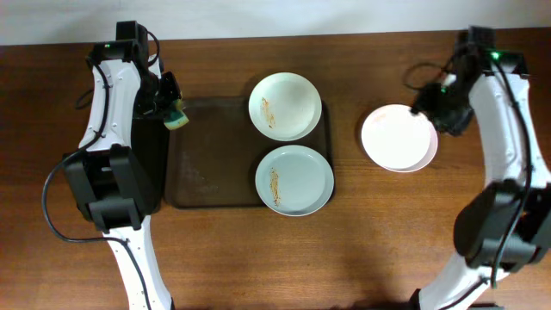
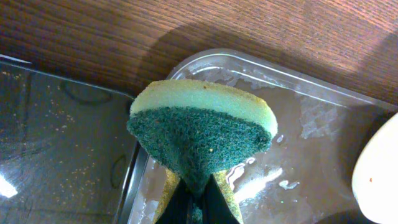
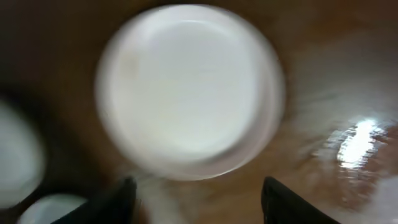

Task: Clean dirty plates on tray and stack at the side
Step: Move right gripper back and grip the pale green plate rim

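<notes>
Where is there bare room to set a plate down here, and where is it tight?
Free: left half of the tray, between the sponge and the smeared plates; the wood strip in front of the tray. Crowded: its right half; narrow gap to the lone plate.

White arm links (image 1: 112,95), black joints (image 1: 108,185), black cables (image 1: 52,207), green lights (image 1: 107,46).

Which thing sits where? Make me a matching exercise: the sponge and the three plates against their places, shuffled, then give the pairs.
Things:
1. sponge
2. clean plate
3. bluish plate
4. smeared white plate

Places:
a. far right corner of the tray
b. on the table, right of the tray
c. pinched in the left jaws
d. near right corner of the tray

Pairs: 1-c, 2-b, 3-d, 4-a.
</notes>
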Controlling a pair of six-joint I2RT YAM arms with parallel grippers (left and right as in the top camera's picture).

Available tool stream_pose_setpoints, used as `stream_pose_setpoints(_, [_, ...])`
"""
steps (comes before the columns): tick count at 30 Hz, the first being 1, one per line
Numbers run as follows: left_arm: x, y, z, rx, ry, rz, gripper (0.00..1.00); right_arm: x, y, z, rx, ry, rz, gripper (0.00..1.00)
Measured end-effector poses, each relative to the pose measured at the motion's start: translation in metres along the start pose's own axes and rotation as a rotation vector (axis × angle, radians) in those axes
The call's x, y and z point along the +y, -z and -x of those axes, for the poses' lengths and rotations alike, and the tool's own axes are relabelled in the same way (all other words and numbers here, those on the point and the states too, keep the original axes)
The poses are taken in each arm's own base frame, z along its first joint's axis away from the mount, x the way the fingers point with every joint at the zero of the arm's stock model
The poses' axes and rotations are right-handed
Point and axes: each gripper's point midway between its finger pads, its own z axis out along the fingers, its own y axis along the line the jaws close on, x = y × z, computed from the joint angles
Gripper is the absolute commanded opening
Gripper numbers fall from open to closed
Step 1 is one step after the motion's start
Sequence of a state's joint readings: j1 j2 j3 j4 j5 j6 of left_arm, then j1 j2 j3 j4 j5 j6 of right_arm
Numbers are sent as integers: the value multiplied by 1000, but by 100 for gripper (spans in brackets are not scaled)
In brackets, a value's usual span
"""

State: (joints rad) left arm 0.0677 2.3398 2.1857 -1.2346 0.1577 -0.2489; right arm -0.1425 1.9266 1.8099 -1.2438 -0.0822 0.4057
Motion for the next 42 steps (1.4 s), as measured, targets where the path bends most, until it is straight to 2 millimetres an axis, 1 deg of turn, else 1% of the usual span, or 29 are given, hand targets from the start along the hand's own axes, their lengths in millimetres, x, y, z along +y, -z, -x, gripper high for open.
stream_pose_setpoints(1, [0,0,0,0,0,0,1,26,11,-13,2,66,42,66])
stream_pose_setpoints(2, [0,0,0,0,0,1,1,49,14,-30,20,131,68,66])
stream_pose_setpoints(3, [0,0,0,-1,-1,5,1,71,11,-47,46,195,87,65])
stream_pose_setpoints(4, [0,0,0,-2,-9,8,1,87,5,-64,73,242,93,65])
stream_pose_setpoints(5, [0,0,0,-3,-28,15,1,96,0,-78,98,276,94,63])
stream_pose_setpoints(6, [-3,-1,-1,-3,-67,19,1,113,-16,-107,147,321,89,61])
stream_pose_setpoints(8, [-14,-3,-5,1,-135,22,1,118,-34,-133,199,339,67,57])
stream_pose_setpoints(9, [-17,-3,-6,3,-149,24,1,117,-40,-140,214,339,59,56])
stream_pose_setpoints(12, [-33,-6,-14,15,-207,22,1,109,-68,-171,279,336,15,49])
stream_pose_setpoints(15, [-34,-6,-14,16,-217,22,1,111,-83,-187,283,344,13,44])
stream_pose_setpoints(17, [-34,-6,-14,15,-216,22,1,105,-91,-194,290,338,-10,43])
stream_pose_setpoints(21, [-34,-6,-13,10,-216,21,1,102,-102,-190,251,336,-22,35])
stream_pose_setpoints(25, [-34,-6,-11,3,-217,20,1,99,-115,-193,235,338,-18,30])
stream_pose_setpoints(28, [-34,-6,-11,3,-218,20,1,99,-117,-198,239,348,-20,27])
stream_pose_setpoints(31, [-35,-6,-11,1,-218,19,1,99,-117,-198,239,345,-20,23])
stream_pose_setpoints(34, [-35,-6,-10,-1,-219,19,1,99,-118,-198,238,342,-19,22])
stream_pose_setpoints(35, [-35,-6,-10,-1,-220,19,1,98,-119,-199,239,342,-21,18])
stream_pose_setpoints(36, [-35,-6,-10,-2,-221,18,1,98,-119,-199,239,342,-21,8])
stream_pose_setpoints(37, [-35,-6,-10,-3,-221,18,1,98,-119,-199,239,342,-21,4])
stream_pose_setpoints(42, [-35,-4,-11,4,-220,20,1,100,-120,-199,236,355,-14,4])
